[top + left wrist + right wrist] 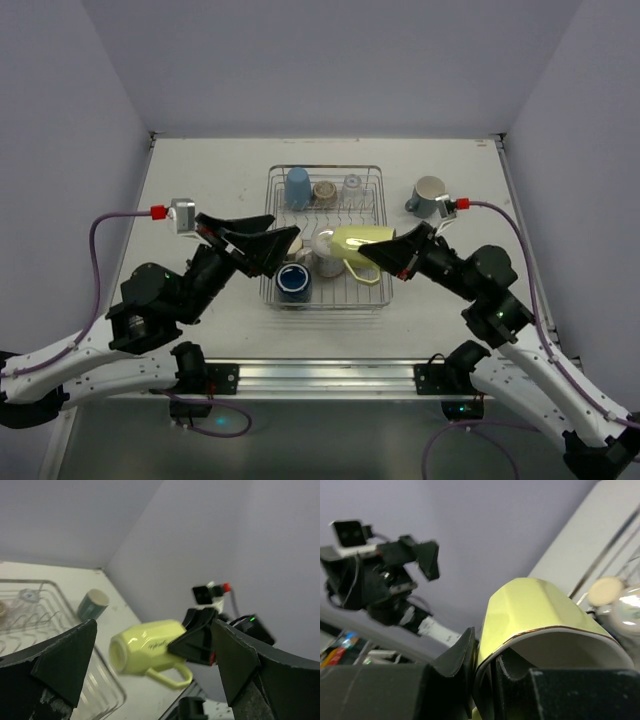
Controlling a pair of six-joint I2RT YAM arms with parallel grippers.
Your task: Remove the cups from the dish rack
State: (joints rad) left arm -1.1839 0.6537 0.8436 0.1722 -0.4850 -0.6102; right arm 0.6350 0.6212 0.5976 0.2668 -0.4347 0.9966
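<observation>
Yellow-green mug (358, 239), axis horizontal, base pointing frame-left, rim grasped by right claw (376, 256) above dish rack (325, 168); left claw (284, 228) released opposite.

The top view looked down from 6 o'clock, while the wrist views faced 3 and 9 o'clock, both close to the yellow-green cup (362, 240).

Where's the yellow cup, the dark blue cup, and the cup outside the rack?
yellow cup (360, 240), top view, on its side wall.
dark blue cup (294, 283), top view, on its upturned base.
grey-teal cup (429, 190), top view, on its pale inside.
</observation>
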